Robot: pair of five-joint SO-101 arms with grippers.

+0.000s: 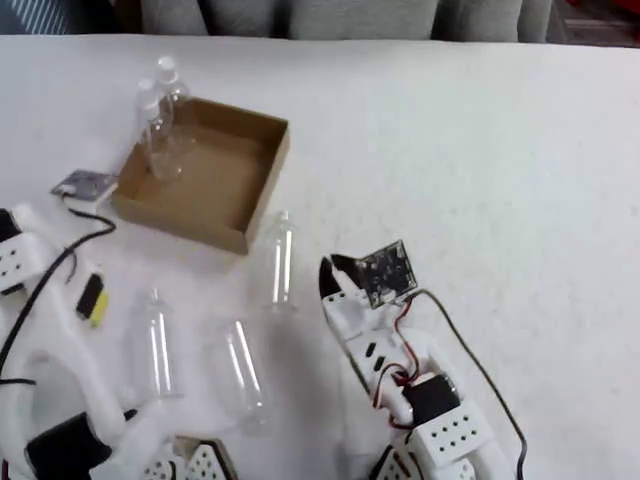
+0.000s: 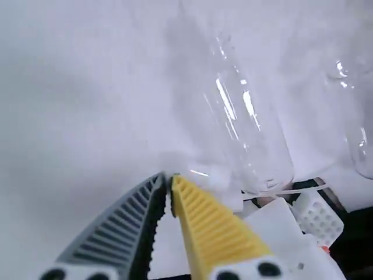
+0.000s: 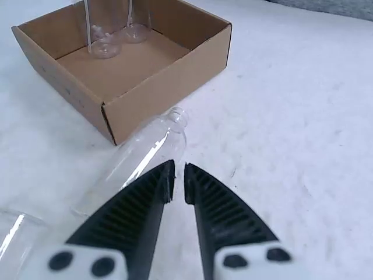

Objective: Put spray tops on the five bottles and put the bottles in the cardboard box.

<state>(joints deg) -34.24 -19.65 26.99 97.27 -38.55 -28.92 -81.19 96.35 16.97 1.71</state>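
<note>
Right gripper [image 3: 178,172]: jaws all but together with only a thin slit between them, nothing held, poised just to the right of the nearest bottle [image 3: 140,156]. Left gripper [image 2: 169,178]: tips meeting, empty, low over the table [image 1: 480,150] beside the base of a lying bottle [image 2: 247,128]. The nearest bottle lies on its side just off the near-right corner of the cardboard box [image 3: 166,81]. Its long axis runs near to far, and its bare, open neck points far, toward that corner. Two capped bottles [image 1: 160,120] stand in the box's far-left corner.

Risks, as judged:
- With the jaws this narrow, an advance would push the round body rather than straddle it, and the bottle would likely roll sideways or skid into the box wall.
- The thin, clear wall may flex or slip under a pinch taken off-centre.
- The neck sits close to the cardboard, leaving little room to fit a top where the bottle lies.
- A careless placement into the box could topple the standing pair.
</note>
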